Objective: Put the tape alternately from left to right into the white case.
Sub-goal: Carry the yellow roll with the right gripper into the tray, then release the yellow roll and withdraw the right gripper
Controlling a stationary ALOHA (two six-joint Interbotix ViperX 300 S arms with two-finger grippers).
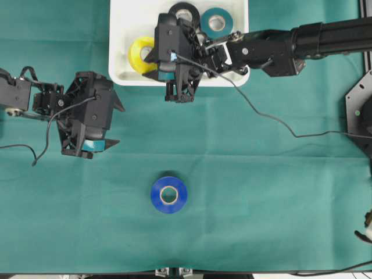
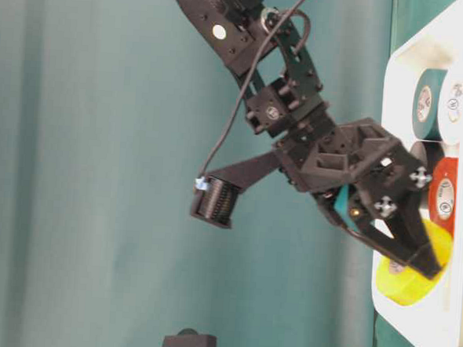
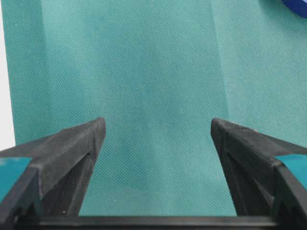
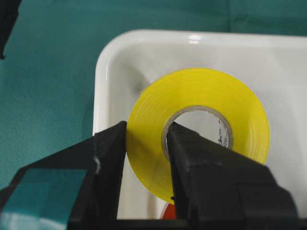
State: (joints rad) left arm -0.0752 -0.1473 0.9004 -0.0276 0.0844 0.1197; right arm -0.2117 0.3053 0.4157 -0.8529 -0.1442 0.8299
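Note:
My right gripper (image 4: 146, 129) is shut on the yellow tape (image 4: 225, 96), one finger inside its core and one outside its wall. It holds the roll tilted over the left end of the white case (image 1: 125, 23). In the overhead view the yellow tape (image 1: 139, 53) shows just left of the right gripper (image 1: 152, 57). Black (image 1: 185, 10) and teal (image 1: 217, 22) rolls lie in the case; the table-level view adds a red roll (image 2: 444, 194) and a white roll (image 2: 454, 104). A blue roll (image 1: 169, 195) lies flat on the cloth. My left gripper (image 1: 118, 124) is open, nothing between its fingers.
Green cloth covers the table (image 1: 261, 192). A black cable (image 1: 267, 116) trails from the right wrist across the cloth. The left wrist view shows only cloth between the jaws, with the blue roll's edge (image 3: 297, 7) in the top right corner.

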